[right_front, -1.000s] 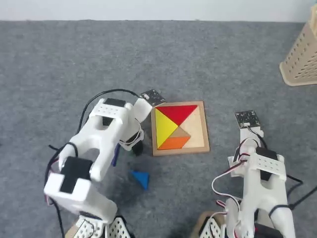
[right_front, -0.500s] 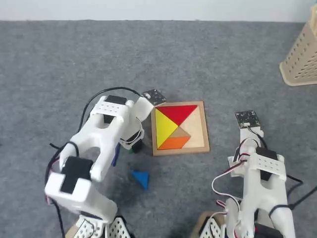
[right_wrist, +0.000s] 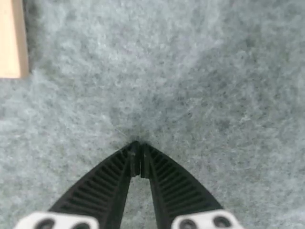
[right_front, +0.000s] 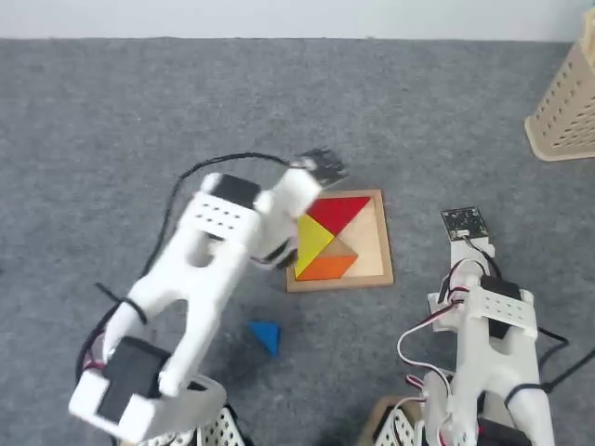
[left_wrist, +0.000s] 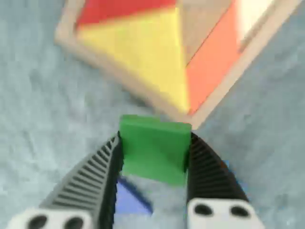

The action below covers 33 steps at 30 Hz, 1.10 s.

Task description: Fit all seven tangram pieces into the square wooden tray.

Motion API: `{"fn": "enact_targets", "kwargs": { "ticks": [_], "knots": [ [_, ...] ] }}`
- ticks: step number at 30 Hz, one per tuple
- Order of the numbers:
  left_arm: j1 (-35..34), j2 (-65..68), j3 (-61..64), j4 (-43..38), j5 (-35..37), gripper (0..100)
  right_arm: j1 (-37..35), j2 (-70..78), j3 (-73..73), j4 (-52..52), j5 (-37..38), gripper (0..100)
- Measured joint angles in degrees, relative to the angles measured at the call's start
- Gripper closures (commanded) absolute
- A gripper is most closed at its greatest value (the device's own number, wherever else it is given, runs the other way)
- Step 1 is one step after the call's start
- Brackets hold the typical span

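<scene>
Left of the tray (right_front: 370,251), nearer the arm bases, we see a blue triangle (right_front: 265,334) flat on the carpet, well apart from it. The left gripper (left_wrist: 155,140) hangs just off the tray's near-left corner, pinching a green square (left_wrist: 153,150) by two opposite sides, one flat edge facing that corner. In the tray: red triangle (right_front: 337,211) w/ long side along the far wall, yellow triangle (right_front: 310,240) w/ long side along the left wall, both tips pointing to centre; tan piece (right_front: 343,248) btwn yellow and orange; orange piece (right_front: 325,268) lengthwise along the near wall. Tray's right part shows bare wood. Right of the tray, the right gripper (right_wrist: 140,160) sits over carpet, fingers pressed together.
</scene>
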Motion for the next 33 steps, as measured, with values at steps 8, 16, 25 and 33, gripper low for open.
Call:
{"fn": "enact_targets", "kwargs": {
  "ticks": [8,16,25,33],
  "knots": [
    [9.8,14.0,-19.3,0.1,15.8,93,0.0,0.0,0.0,0.0,0.0,99.1],
    [10.4,33.4,-35.1,0.1,33.4,93,0.0,0.0,0.0,0.0,0.0,99.1],
    [12.0,43.9,-44.0,0.1,37.2,93,0.0,0.0,0.0,0.0,0.0,99.1],
    [14.9,44.4,-44.4,2.1,26.3,93,0.0,0.0,0.0,0.0,0.0,99.1]
  ]
}}
